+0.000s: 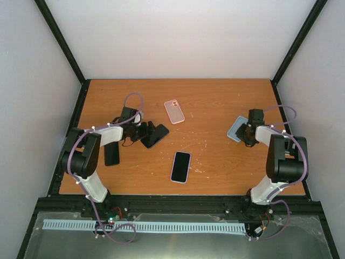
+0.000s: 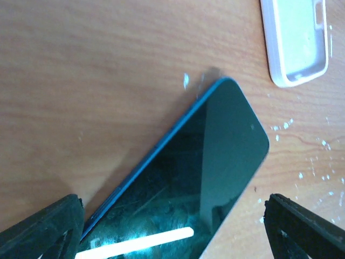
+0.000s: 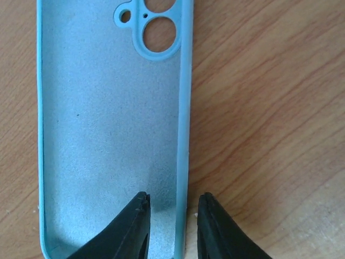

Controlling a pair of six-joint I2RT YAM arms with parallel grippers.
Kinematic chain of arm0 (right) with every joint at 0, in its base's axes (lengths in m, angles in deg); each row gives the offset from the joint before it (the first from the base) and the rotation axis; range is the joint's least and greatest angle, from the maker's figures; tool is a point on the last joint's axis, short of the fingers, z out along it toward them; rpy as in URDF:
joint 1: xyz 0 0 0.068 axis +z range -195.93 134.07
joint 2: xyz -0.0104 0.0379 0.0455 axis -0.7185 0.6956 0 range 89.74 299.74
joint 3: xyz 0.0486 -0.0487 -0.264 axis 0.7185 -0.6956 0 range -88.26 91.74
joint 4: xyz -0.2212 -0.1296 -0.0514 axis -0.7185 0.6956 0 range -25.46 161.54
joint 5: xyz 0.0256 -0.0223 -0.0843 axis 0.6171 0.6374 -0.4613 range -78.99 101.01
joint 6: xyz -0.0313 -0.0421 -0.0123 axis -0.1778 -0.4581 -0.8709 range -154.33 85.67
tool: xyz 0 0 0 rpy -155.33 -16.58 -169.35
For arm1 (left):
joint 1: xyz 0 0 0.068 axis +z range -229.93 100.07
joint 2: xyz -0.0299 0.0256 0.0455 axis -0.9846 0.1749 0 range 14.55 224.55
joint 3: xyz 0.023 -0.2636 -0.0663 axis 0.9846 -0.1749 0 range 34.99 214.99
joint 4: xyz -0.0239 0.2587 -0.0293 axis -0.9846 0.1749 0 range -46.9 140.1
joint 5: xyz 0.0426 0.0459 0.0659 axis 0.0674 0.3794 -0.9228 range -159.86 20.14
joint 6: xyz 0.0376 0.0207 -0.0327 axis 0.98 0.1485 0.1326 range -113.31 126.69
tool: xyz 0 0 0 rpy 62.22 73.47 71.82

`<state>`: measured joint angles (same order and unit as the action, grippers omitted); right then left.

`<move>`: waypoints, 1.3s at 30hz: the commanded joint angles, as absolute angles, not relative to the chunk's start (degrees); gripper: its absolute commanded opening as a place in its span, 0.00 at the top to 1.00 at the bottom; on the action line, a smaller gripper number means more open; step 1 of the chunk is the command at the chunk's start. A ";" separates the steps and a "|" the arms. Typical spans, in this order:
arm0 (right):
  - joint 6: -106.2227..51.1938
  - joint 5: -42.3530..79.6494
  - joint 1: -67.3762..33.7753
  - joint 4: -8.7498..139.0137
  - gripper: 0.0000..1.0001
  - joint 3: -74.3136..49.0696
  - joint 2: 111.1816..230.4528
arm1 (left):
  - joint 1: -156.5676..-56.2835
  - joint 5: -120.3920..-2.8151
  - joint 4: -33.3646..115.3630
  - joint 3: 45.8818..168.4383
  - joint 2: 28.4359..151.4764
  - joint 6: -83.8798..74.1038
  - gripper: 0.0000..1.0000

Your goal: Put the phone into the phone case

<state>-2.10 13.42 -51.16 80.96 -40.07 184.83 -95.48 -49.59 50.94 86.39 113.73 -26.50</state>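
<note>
A dark phone with a blue edge (image 2: 215,151) lies on the wooden table, its near end between the wide-apart fingers of my left gripper (image 2: 175,200), which is open and not touching it. The top view shows this phone (image 1: 156,135) just right of the left gripper (image 1: 142,131). A light blue phone case (image 3: 108,124) lies with its inside up and its camera holes at the far end. My right gripper (image 3: 174,197) is open only narrowly. Its fingers straddle the case's right rim with a small gap on each side. From above, that case (image 1: 235,129) sits left of the right gripper (image 1: 246,133).
A white-pink case (image 1: 174,111) lies inside-up at the back centre, and the left wrist view shows it (image 2: 297,43) at the top right. A second dark phone (image 1: 181,167) lies in the middle front. Another black phone (image 1: 111,154) lies beside the left arm.
</note>
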 commanded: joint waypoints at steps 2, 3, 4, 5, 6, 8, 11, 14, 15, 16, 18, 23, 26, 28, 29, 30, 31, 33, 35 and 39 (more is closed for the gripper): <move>-3.27 14.01 -51.55 81.41 0.80 -41.02 185.33 | -96.60 -43.72 51.76 82.18 110.20 -30.20 0.08; -3.22 14.44 -51.52 81.15 0.83 -41.50 184.83 | -96.77 -42.60 50.47 81.31 109.24 -30.82 0.08; -3.26 14.79 -51.53 81.07 0.86 -41.88 184.19 | -96.92 -41.34 49.63 80.47 108.22 -31.53 0.08; -3.35 15.39 -51.51 80.92 0.89 -42.27 183.47 | -97.02 -40.16 48.94 79.71 106.82 -32.26 0.08; -3.43 16.14 -51.46 80.84 0.92 -42.69 182.55 | -97.06 -39.49 48.44 78.93 105.65 -32.98 0.09; -3.10 18.55 -51.27 80.58 0.97 -43.91 180.40 | -97.15 -39.64 48.26 77.94 103.16 -33.86 0.08; -2.01 20.83 -49.61 81.33 0.97 -45.65 176.62 | -97.15 -41.84 49.88 78.07 99.76 -33.93 0.07; -0.35 23.25 -46.77 81.76 0.97 -48.09 172.58 | -97.06 -42.20 49.73 78.17 96.47 -34.02 0.04; 0.49 24.03 -45.64 81.58 0.97 -49.05 171.00 | -97.06 -42.64 50.07 78.30 95.56 -34.13 0.03; 1.37 24.83 -44.55 81.40 0.97 -49.92 169.45 | -97.06 -43.11 50.72 78.53 94.70 -34.03 0.02; 3.59 25.49 -41.18 81.18 0.97 -51.32 166.32 | -97.00 -44.46 52.73 79.48 93.52 -33.58 0.01; 10.13 25.78 -28.77 79.14 0.97 -53.79 160.72 | -96.22 -45.35 57.17 81.08 90.81 -32.94 0.01; 15.85 24.33 -20.68 75.40 0.97 -55.40 158.69 | -95.49 -45.86 58.44 81.12 88.44 -33.57 0.00; 19.05 22.41 -14.91 74.36 0.97 -54.99 158.77 | -95.14 -47.17 59.54 81.30 87.08 -33.89 0.01; 20.42 21.46 -12.31 74.24 0.97 -54.27 159.68 | -95.01 -47.34 59.90 81.43 86.36 -33.93 0.01; 21.46 20.69 -9.57 73.98 0.97 -53.52 160.66 | -94.90 -47.32 60.30 81.49 85.91 -33.73 0.00; 22.56 19.93 -7.00 73.33 0.97 -52.70 161.70 | -94.83 -47.37 60.78 81.83 85.49 -33.43 0.01; 24.88 18.95 -2.38 71.11 0.97 -51.50 164.13 | -94.78 -48.06 62.27 82.36 84.66 -32.78 0.00; 26.96 17.40 2.05 69.15 0.97 -49.74 167.25 | -94.78 -49.78 63.28 82.55 83.48 -32.09 0.01; 27.94 15.23 8.48 71.03 0.97 -42.12 177.13 | -94.50 -56.52 64.38 81.95 81.85 -31.66 0.00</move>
